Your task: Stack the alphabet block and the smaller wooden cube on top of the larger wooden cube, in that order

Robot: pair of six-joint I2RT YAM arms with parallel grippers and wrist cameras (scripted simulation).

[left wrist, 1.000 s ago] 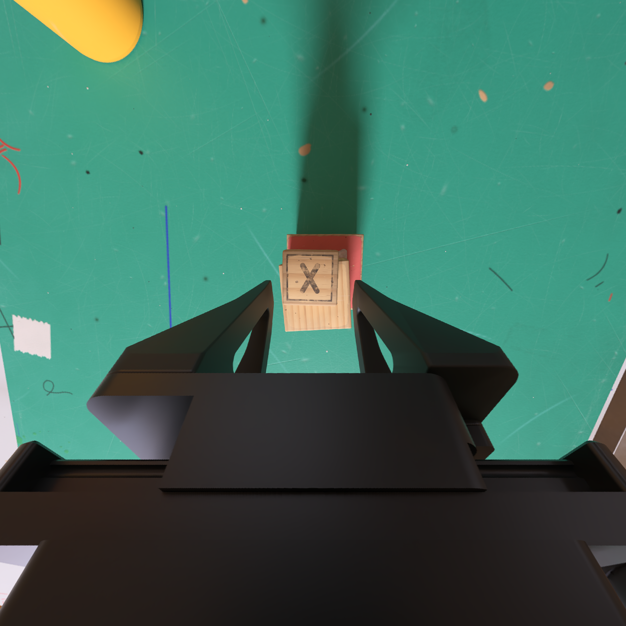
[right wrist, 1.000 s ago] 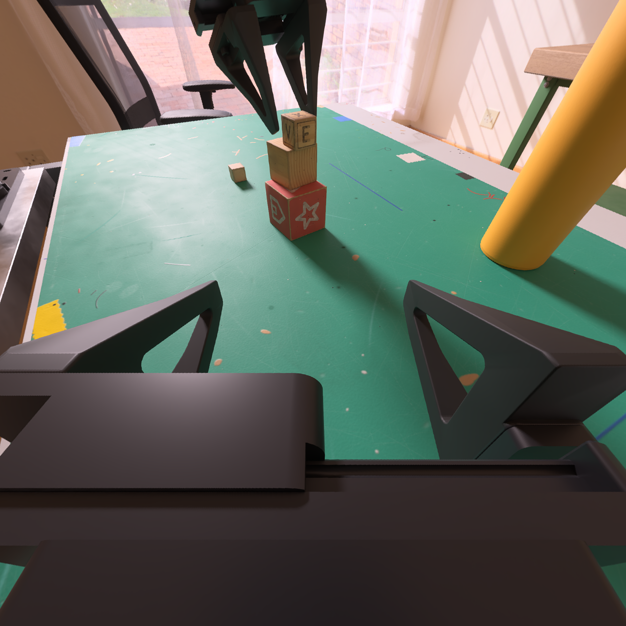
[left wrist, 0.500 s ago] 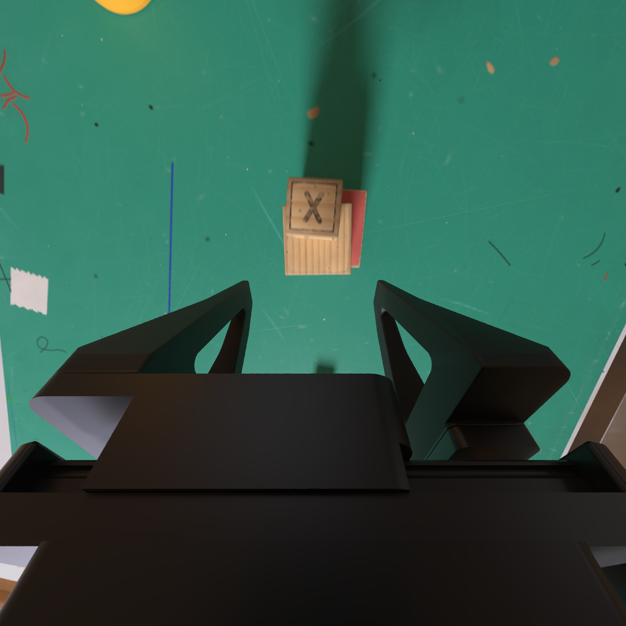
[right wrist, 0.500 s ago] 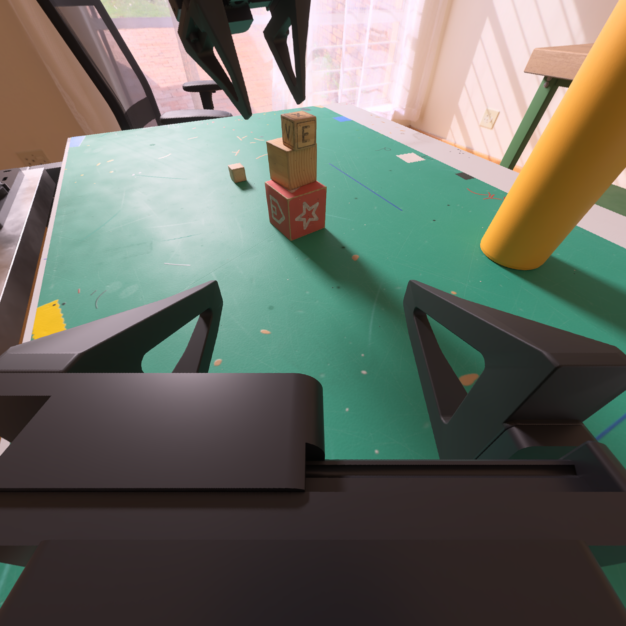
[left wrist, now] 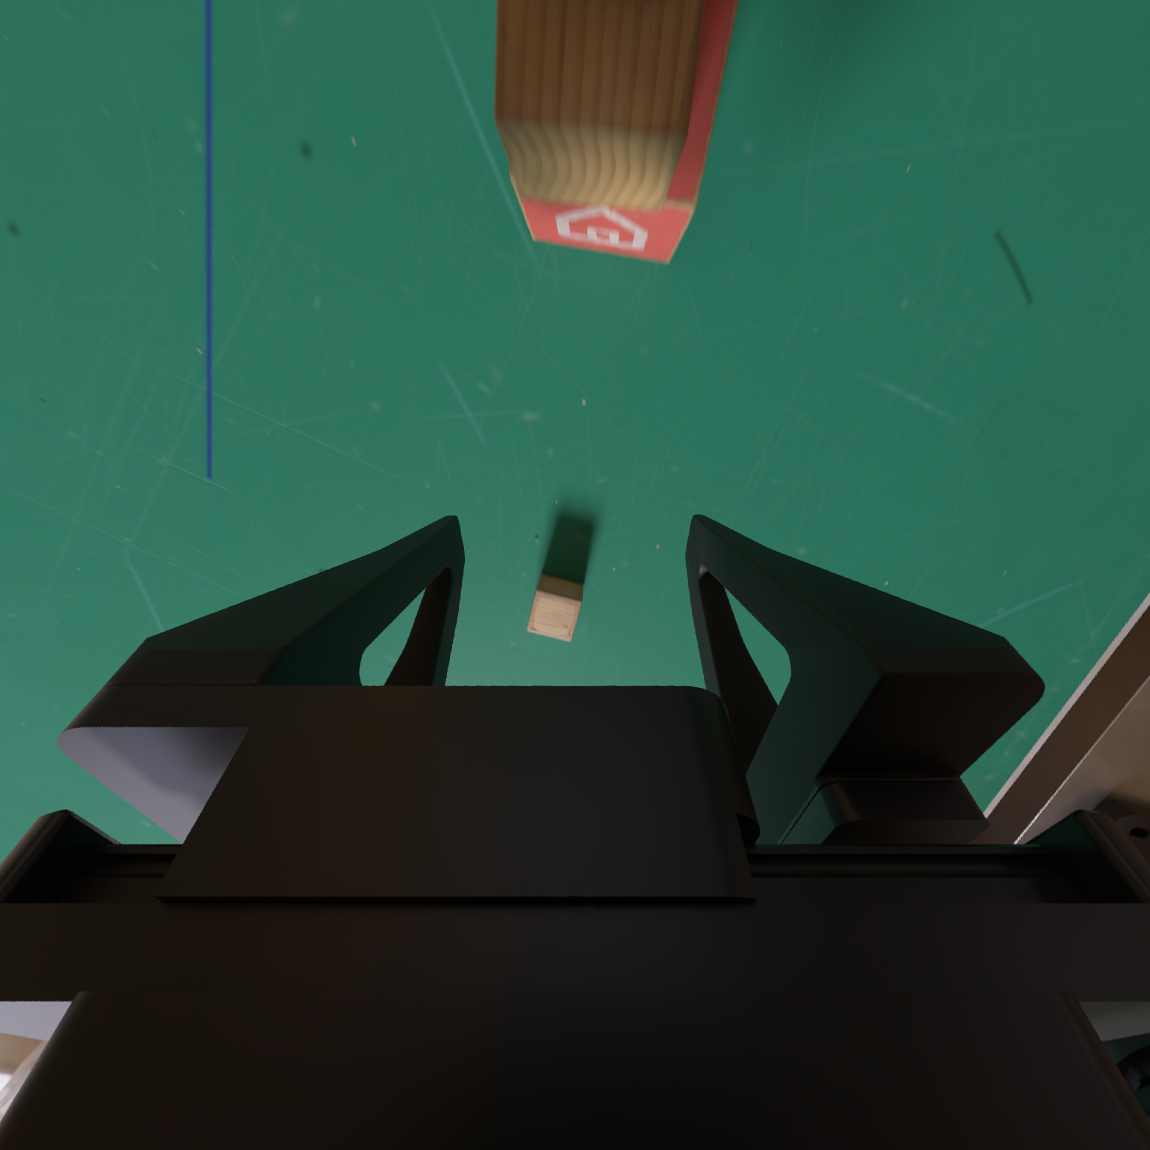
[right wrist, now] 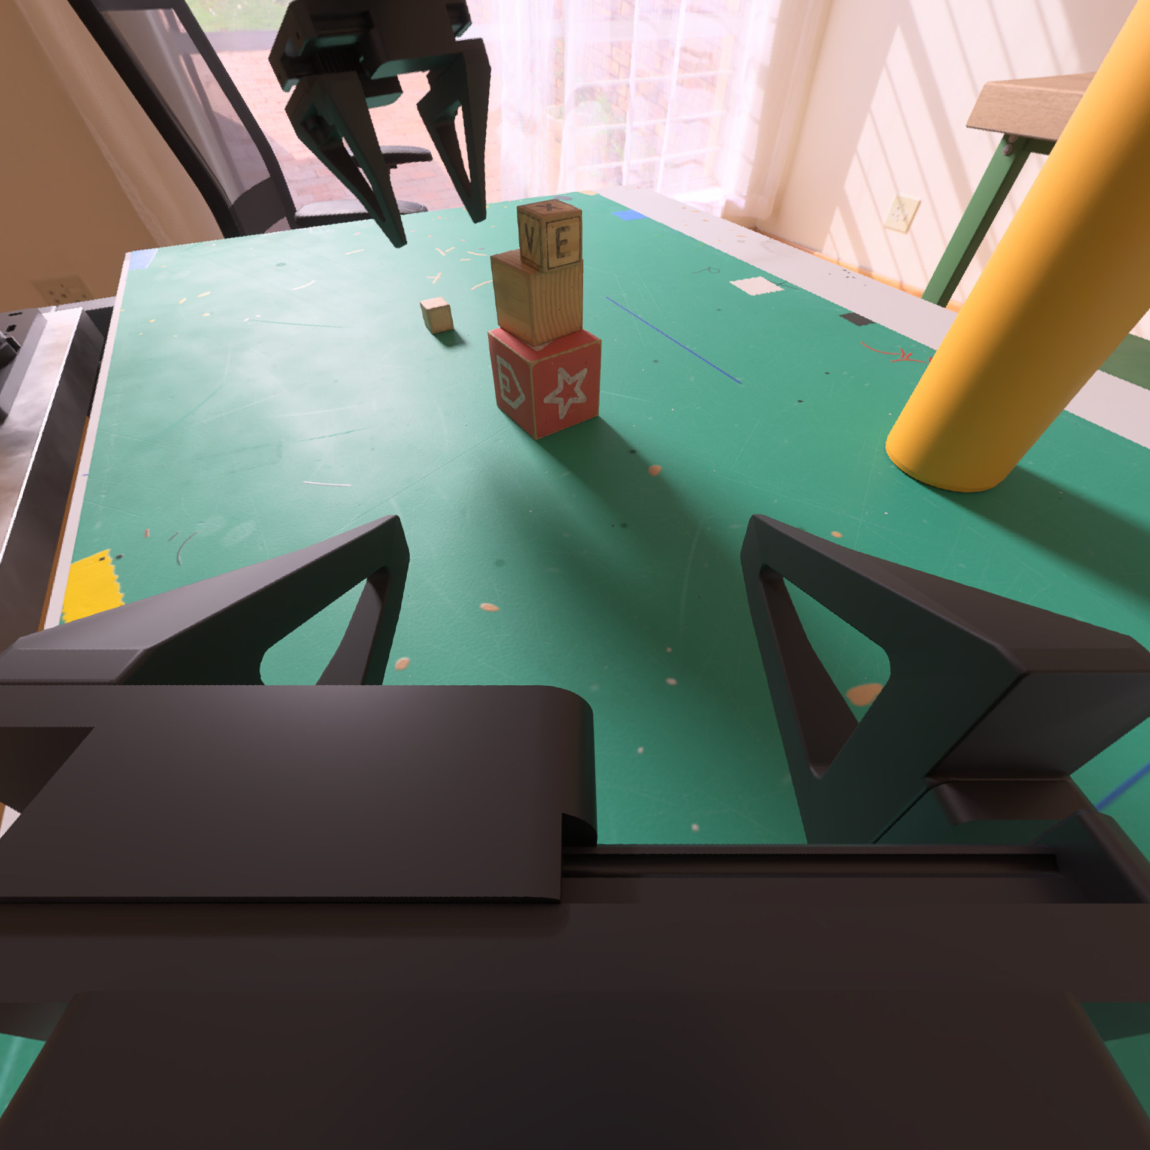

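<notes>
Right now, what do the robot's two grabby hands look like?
Both are matte black. The right gripper has two pointed fingers, each a hollow triangle, on a flat blocky body with a slide rail. The left gripper has the same shape; seen from afar, it shows greenish edges. No cables or markings show.

I see a plain larger wooden cube point(right wrist: 539, 299) atop a red block; a lettered alphabet block point(right wrist: 550, 235) sits on it. The smaller wooden cube point(right wrist: 437, 313) lies apart on the mat.

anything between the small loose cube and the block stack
No, just bare green mat between the small cube and the stack, clearest in the right wrist view.
</notes>
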